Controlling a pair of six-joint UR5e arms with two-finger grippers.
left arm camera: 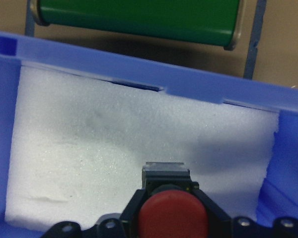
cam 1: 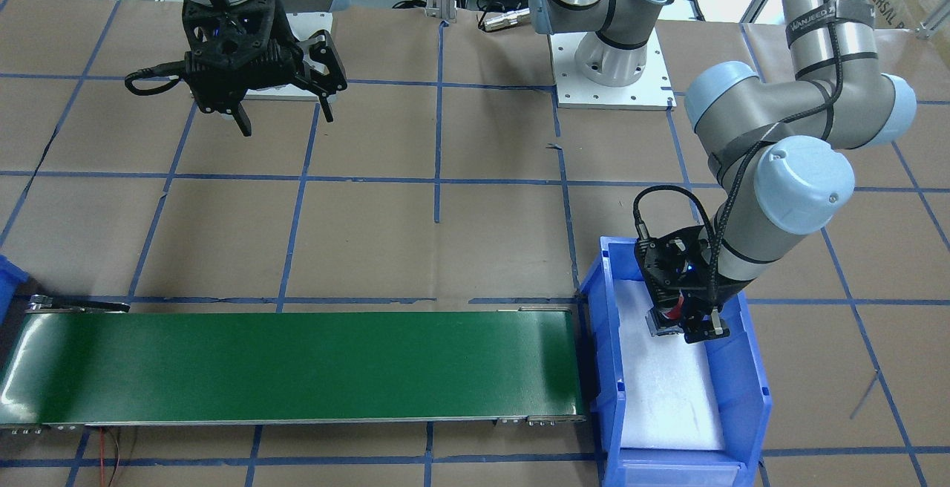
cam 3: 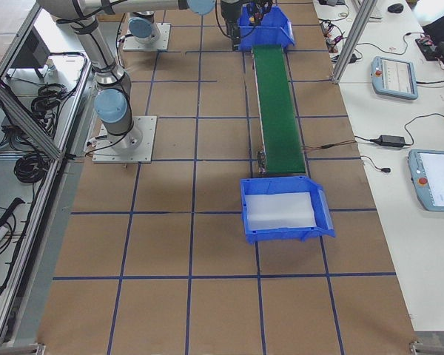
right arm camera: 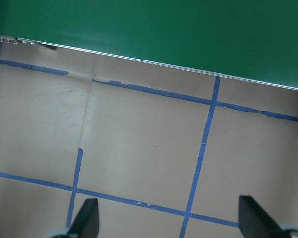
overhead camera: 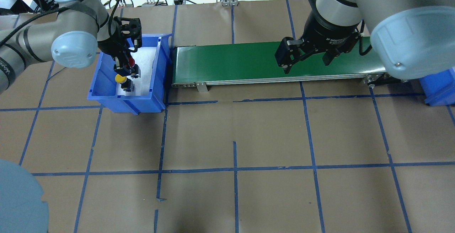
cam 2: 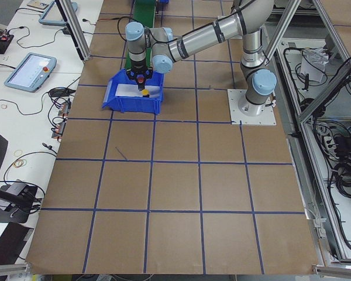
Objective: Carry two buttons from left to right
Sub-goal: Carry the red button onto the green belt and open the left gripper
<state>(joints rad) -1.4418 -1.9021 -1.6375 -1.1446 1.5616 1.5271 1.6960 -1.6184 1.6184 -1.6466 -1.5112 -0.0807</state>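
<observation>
My left gripper (overhead camera: 127, 66) is down inside the blue bin (overhead camera: 156, 94) on the left and is shut on the red button (overhead camera: 131, 61). In the left wrist view the red cap (left arm camera: 173, 218) sits between the fingers over white foam (left arm camera: 89, 163). I cannot tell whether it touches the foam. The yellow button (overhead camera: 121, 79) stands on the foam just in front of the gripper, apart from it. In the front-facing view the left gripper (cam 1: 686, 324) hides the yellow button. My right gripper (overhead camera: 305, 64) is open and empty above the table beside the green conveyor belt (overhead camera: 249, 60).
The belt (cam 1: 297, 364) runs from the left bin to a second blue bin (cam 3: 285, 233) at its right end. That bin holds only white foam. Brown paper with blue tape lines (right arm camera: 203, 144) covers the table.
</observation>
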